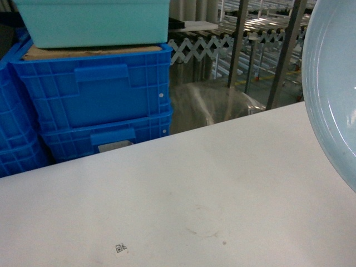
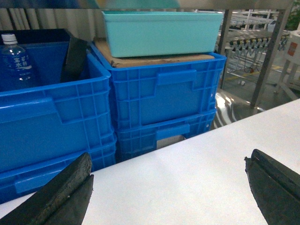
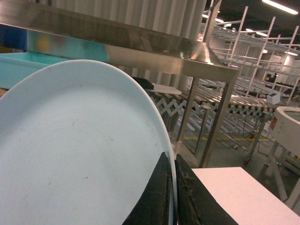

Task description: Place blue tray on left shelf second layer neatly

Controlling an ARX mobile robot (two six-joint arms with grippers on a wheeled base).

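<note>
The pale blue tray [image 3: 75, 154] fills the left of the right wrist view, held up and tilted; my right gripper [image 3: 171, 161] is shut on its rim, one finger on each side. In the head view the blue tray [image 1: 334, 94] shows at the right edge, above the white table [image 1: 183, 194]. A steel shelf bar [image 3: 117, 42] of the left shelf runs above the tray in the right wrist view. My left gripper [image 2: 168, 171] hangs open over the table, nothing between its fingers [image 2: 61, 190].
Stacked dark blue crates [image 1: 94, 94] stand behind the table's far edge, with a pale teal box [image 1: 92, 22] on cardboard on top. Another crate [image 2: 42, 89] holds a water bottle [image 2: 14, 58]. Steel uprights [image 1: 286, 50] and conveyor racks lie beyond at the right.
</note>
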